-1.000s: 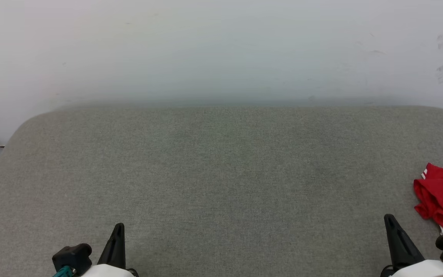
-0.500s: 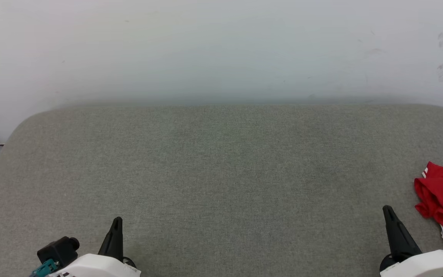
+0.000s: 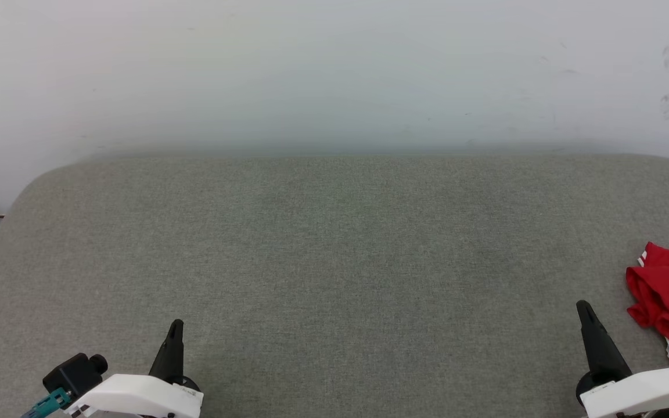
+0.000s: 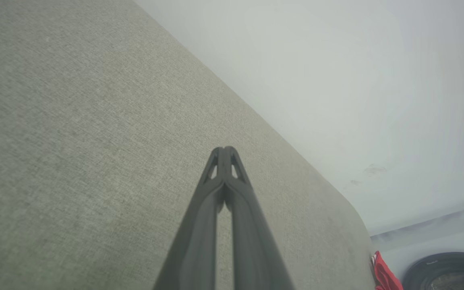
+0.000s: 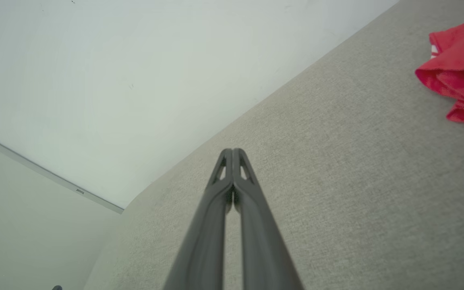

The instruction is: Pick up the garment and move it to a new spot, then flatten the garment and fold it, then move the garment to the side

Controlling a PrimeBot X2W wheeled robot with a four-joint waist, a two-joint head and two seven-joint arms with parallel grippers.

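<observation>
Both end effectors have their long dark fingers pressed together with nothing between them. In the head view the left end effector (image 3: 175, 325) points up from about 8 o'clock and the right end effector (image 3: 583, 306) from about 4 o'clock, each above the grey cloth-covered worktop (image 3: 334, 261) and apart from the cloth. The garment (image 3: 666, 290) lies on the worktop just beyond the right one, between 3 and 4 o'clock at the frame's edge, a rumpled red heap with a bit of white-striped trim at its top. The right wrist view has it at 2 o'clock, and the left wrist view shows a red sliver near 4 o'clock. A heap at the side would fit a shirt waiting to be lifted. It would also fit one already set aside, though the loose bunching speaks against a neat fold, and much of it is cut off. Any grasp would call for the fingers to part, and the right arm is the nearer. No brand, label or writing can be read on the cloth or the arms. Behind, at 12 o'clock, the pale wall (image 3: 334, 69) carries faint scuffs.
</observation>
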